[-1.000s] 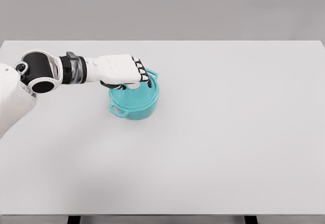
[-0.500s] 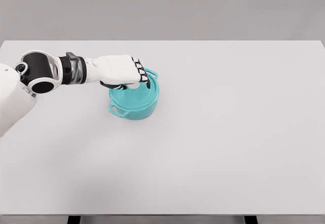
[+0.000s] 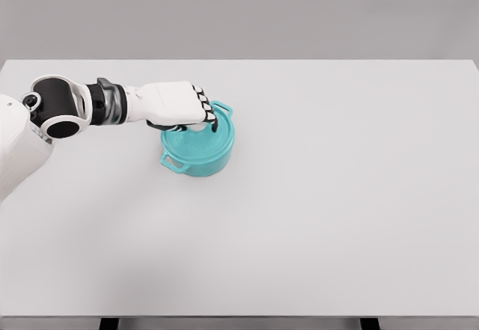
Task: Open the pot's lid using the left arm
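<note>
A wide white table [image 3: 314, 218] fills the view, and the robot's left arm [image 3: 82, 107] comes in from about 9 o'clock and reaches toward the centre-left of the table. There stands the teal pot [image 3: 200, 158], well away from every table edge, with one side handle [image 3: 174, 163] pointing to about 7 o'clock and the other handle [image 3: 223, 108] to about 1 o'clock. The lid [image 3: 196, 144] lies on the pot; no gap between lid and rim is visible.

The left hand [image 3: 179, 103] is directly over the lid, knuckles up. Its fingers [image 3: 206, 113] are curled downward and pressed close together, their tips at the middle of the lid where the knob is. The knob itself is partly visible between the thumb and the curled fingers, so the grasp is probably closed on it, but I cannot tell this with certainty. The right arm is not visible.

I judge the step in hand is the grasp on the lid, with the lifting not yet done. The next move calls for a firm grip and then a straight pull upward, so that the pot does not tip or slide with the lid, and after that a shift to the side to set the lid down on the table.
</note>
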Controlling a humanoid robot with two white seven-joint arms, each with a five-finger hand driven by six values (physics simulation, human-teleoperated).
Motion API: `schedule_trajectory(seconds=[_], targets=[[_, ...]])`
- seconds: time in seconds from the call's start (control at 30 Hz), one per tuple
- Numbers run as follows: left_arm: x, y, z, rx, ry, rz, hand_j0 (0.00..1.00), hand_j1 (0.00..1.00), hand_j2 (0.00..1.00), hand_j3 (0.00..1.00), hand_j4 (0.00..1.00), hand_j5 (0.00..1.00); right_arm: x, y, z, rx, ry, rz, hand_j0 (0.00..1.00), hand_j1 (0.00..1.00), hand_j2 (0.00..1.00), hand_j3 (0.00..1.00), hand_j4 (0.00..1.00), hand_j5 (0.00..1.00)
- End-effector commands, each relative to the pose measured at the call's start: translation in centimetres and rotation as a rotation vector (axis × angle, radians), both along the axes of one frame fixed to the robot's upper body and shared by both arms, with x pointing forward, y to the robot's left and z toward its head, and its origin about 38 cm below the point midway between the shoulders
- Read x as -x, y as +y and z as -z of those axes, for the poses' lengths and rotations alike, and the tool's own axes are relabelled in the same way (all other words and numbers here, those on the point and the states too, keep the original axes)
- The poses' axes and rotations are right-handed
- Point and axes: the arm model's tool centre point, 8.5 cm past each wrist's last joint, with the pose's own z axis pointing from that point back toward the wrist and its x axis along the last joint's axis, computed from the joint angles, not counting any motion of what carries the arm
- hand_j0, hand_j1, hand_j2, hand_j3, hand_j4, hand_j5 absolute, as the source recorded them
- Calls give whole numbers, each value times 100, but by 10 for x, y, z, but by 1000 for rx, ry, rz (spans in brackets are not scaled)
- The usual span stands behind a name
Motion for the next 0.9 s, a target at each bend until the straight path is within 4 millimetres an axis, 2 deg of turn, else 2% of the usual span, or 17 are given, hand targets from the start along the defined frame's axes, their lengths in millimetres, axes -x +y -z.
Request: schedule_trajectory(seconds=[0.0,0.6,0.87], targets=[[0,0,-1,6,2,-2,62,62,62,62,62,62,0,0,0,0,0,1,100,100,100,100,100,100],[0,1,-1,5,1,-5,59,59,59,59,59,59,0,0,0,0,0,1,100,100,100,100,100,100],[-4,11,-12,28,-12,-26,59,59,59,59,59,59,0,0,0,0,0,1,100,100,100,100,100,100]])
